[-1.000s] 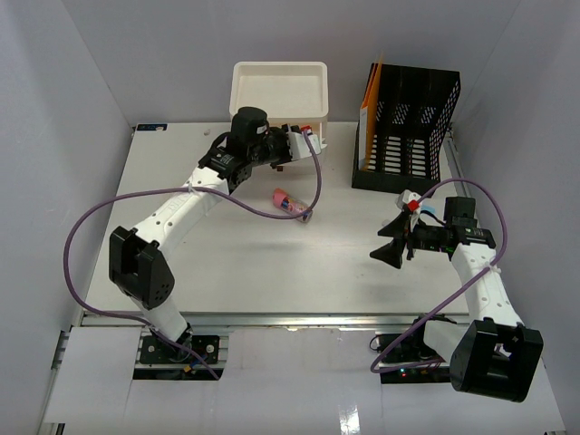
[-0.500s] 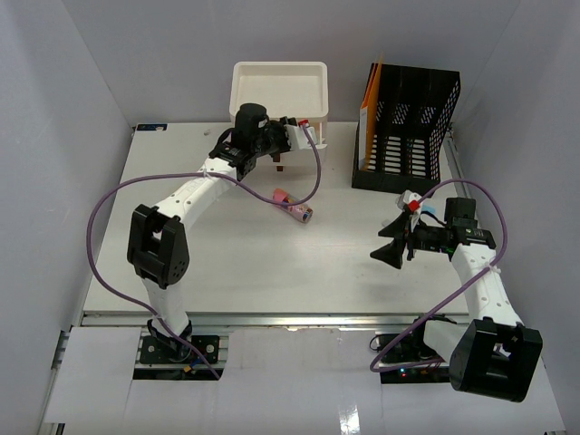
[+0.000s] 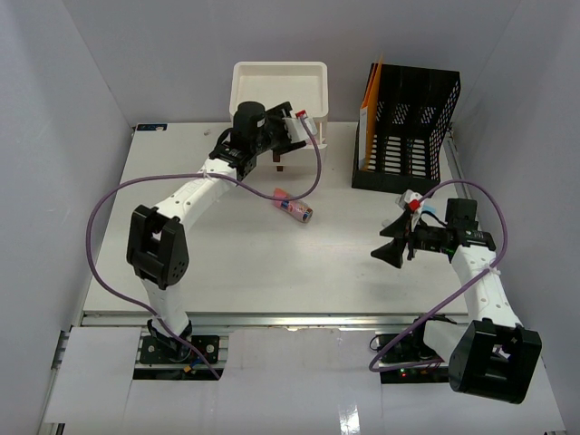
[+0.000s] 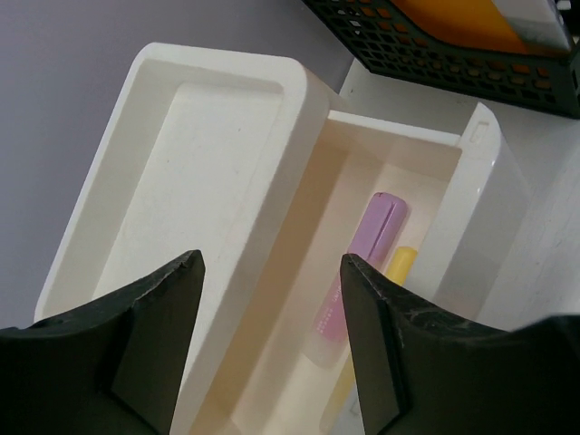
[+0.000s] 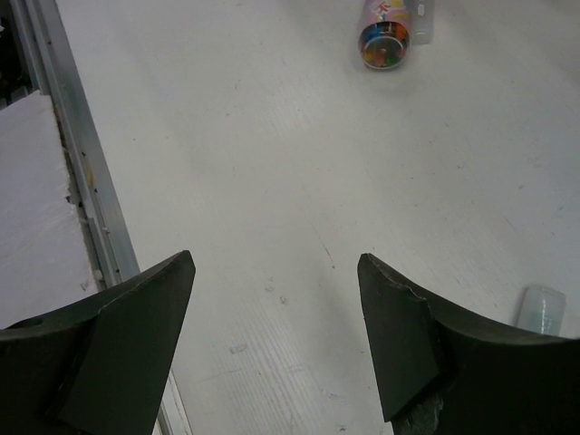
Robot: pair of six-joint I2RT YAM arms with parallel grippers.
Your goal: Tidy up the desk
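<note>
The white desk [image 3: 227, 263] holds a pink tube with a colourful cap [image 3: 294, 209] lying near its middle. The tube also shows at the top of the right wrist view [image 5: 388, 32]. My left gripper [image 3: 292, 130] is open and empty, hovering over the cream drawer unit [image 3: 279, 86] at the back. In the left wrist view, my left gripper [image 4: 272, 263] is above an open drawer [image 4: 399, 172] that holds a purple tube [image 4: 362, 263] and a yellow item [image 4: 399, 265]. My right gripper [image 3: 388, 243] is open and empty above the desk at the right; in its wrist view, my right gripper [image 5: 275, 263] has bare desk below it.
A black mesh file rack [image 3: 412, 127] with orange folders stands at the back right. A small white and red part of my right gripper shows in front of it. A metal rail [image 5: 82, 181] runs along the desk's near edge. Pale grey walls enclose the desk.
</note>
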